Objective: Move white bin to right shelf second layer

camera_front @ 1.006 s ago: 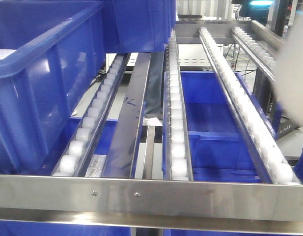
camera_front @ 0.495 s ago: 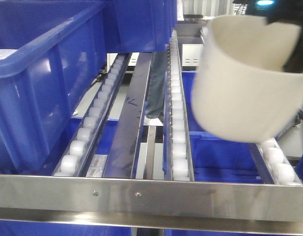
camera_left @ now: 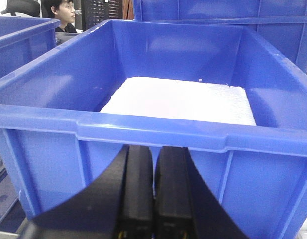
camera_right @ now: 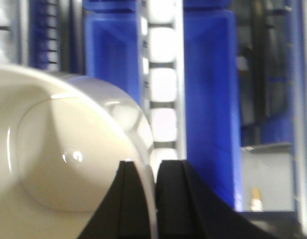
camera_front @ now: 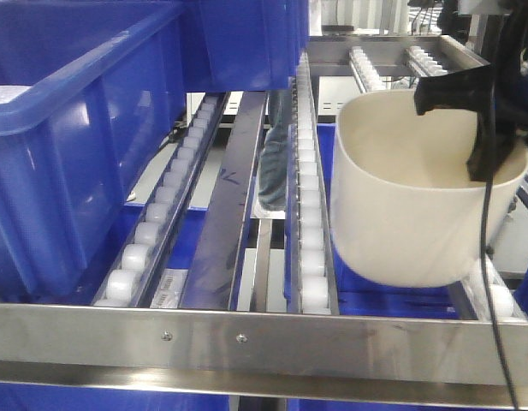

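White bin [camera_front: 409, 201] lowered since the earlier frame, now over the roller rails [camera_front: 308, 197], right gripper [camera_right: 154, 199] fingers clamped across its rim wall, left gripper [camera_left: 153, 199] fingers pressed together, empty.

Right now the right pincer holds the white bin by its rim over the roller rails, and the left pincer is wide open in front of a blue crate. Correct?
Not quite. The left pincer is shut, fingers pressed together, per the left wrist view. The rest holds: the right pincer grips the white bin by its rim over the rails, and the left faces a blue crate.
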Tool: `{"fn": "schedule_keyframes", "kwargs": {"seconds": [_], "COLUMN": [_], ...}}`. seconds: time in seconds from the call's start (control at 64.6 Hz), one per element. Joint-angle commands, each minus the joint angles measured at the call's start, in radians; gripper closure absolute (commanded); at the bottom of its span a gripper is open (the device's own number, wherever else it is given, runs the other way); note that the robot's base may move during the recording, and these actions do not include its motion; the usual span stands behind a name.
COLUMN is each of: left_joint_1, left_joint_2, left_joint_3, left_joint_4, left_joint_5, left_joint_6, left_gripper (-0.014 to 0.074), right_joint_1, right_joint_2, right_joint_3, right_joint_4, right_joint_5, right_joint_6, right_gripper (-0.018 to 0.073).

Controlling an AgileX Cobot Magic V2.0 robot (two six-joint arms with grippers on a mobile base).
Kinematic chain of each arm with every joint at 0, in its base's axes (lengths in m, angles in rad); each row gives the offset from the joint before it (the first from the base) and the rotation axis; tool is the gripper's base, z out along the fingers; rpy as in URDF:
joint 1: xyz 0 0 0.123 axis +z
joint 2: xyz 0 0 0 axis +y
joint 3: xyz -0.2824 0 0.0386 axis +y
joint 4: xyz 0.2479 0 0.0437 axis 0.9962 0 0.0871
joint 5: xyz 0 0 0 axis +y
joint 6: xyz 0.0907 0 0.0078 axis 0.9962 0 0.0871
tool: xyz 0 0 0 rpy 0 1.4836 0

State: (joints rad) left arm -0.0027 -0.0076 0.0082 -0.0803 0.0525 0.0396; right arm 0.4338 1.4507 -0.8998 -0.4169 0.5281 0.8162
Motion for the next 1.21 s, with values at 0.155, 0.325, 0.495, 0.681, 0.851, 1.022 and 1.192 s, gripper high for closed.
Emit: {"fn": "schedule_keyframes", "kwargs": {"seconds": [0.155, 0.325, 0.495, 0.681, 0.851, 1.022, 1.192], "left_joint_1": [0.001, 0.001, 0.001, 0.001, 0.001, 0.001, 0.001], "left_joint_2": [-0.015, -0.015, -0.015, -0.015, -0.015, -0.015, -0.015], "left_joint_3": [0.027, 0.027, 0.027, 0.027, 0.027, 0.027, 0.027], "left_joint_4": [-0.005, -0.005, -0.005, -0.005, -0.005, -0.005, -0.005], "left_joint_5": [-0.083, -0.083, -0.083, -0.083, -0.083, -0.083, -0.083], "left_joint_6": [-0.005, -0.005, -0.005, -0.005, -0.005, -0.005, -0.005], "left_gripper": [0.0512, 0.0512, 0.0512, 0.0512, 0.0512, 0.0512, 0.0512], "right_joint_1": [0.002, 0.002, 0.002, -0.004, -0.08, -0.266, -0.435], "right_joint_2": [-0.034, -0.033, -0.051, -0.181, -0.308, -0.446, -0.601], "right_joint_3": [0.023, 0.023, 0.023, 0.016, 0.029, 0.123, 0.246], "right_joint_4": [-0.019, 0.003, 0.046, 0.082, 0.178, 0.303, 0.442], "right_joint_5": [-0.051, -0.051, -0.06, -0.084, -0.023, -0.027, -0.093], "right_joint_6": [0.007, 0.007, 0.003, -0.117, -0.416, -0.679, -0.836], "right_gripper": [0.0499, 0.0339, 0.0102, 0.0104, 0.0115, 0.0309, 0.0507]}}
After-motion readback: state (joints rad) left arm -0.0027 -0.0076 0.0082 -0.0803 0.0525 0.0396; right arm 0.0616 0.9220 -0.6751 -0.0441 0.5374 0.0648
